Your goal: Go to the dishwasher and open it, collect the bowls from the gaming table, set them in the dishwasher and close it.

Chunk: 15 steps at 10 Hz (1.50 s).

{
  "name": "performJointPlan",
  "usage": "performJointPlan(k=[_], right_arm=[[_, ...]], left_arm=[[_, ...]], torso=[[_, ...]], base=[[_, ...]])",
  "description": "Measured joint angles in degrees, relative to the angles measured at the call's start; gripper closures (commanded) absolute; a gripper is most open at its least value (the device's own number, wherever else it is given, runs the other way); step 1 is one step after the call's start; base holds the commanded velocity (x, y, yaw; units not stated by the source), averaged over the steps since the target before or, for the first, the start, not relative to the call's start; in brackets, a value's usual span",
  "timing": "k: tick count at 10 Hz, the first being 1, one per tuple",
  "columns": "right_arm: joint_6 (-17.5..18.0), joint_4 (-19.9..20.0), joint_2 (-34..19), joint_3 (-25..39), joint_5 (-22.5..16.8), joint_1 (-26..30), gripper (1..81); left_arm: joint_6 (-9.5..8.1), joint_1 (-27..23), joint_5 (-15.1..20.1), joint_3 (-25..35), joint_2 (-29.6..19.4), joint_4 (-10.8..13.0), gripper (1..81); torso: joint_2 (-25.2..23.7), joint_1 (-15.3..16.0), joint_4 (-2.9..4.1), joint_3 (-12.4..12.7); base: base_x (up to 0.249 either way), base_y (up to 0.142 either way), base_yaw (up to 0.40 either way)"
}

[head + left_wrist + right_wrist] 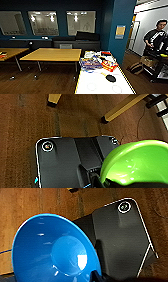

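Note:
The lime green bowl (135, 161) hangs large above the brown floor in the left wrist view, and my left gripper (107, 182) is shut on its rim. The bright blue bowl (53, 255) is carried the same way in the right wrist view, my right gripper (98, 276) shut on its edge. The gaming table (100, 86), with its white top and yellow edge, stretches ahead at the lower right of the head view. The dishwasher is out of view.
Colourful packets (91, 63), a red pack (109, 66) and a dark paddle (110, 78) lie on the white top. Light wooden tables (52, 54) stand to the left. A blue pillar (120, 30) rises ahead. A person (156, 37) stands at the right, with a brown bag (136, 68) on the floor.

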Motion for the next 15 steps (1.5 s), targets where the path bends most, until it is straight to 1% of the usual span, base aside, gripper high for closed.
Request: performJointPlan(k=[4, 15], right_arm=[[0.0, 0.0, 0.0, 0.0, 0.0, -0.01, 81.1], [0.0, -0.09, 0.26, -0.43, 0.45, -0.34, 81.1]], left_arm=[[0.02, -0.01, 0.06, -0.01, 0.96, 0.0, 81.1], [0.02, -0.01, 0.44, -0.01, 1.38, 0.0, 81.1]], torso=[[0.0, 0.02, 0.0, 0.0], [0.0, 0.0, 0.0, 0.0]], base=[[-0.114, 0.0, 0.0], [-0.123, 0.0, 0.0]])
